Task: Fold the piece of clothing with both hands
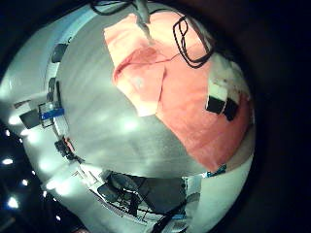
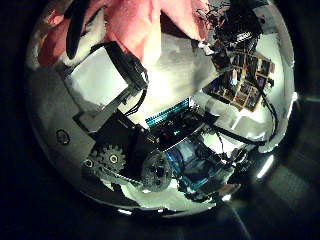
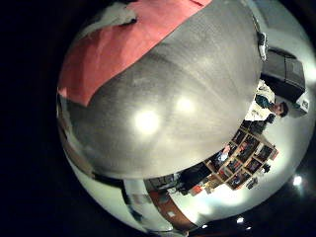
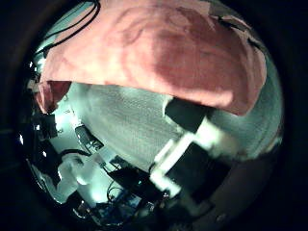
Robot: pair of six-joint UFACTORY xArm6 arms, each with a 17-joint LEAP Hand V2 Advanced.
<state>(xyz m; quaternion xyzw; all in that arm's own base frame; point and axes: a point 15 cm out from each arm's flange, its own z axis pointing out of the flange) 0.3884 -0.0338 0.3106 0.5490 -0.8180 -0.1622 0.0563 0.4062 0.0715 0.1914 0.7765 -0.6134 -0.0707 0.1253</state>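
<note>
Only a garment — spread on table.

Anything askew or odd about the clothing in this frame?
Somewhat. The garment lies rumpled on the table, one corner flap turned over on itself. No tear or spill shows. A hand rests on the cloth.

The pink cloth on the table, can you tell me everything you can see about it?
The pink cloth is a soft, thin-looking piece of clothing lying on the grey table. It is rumpled and not flat: one part is turned over on itself, showing a paler patch. A lifted part hangs in folds close to the left hand. One edge runs across the table near the right hand. I cannot tell whether either hand grips it.
</note>
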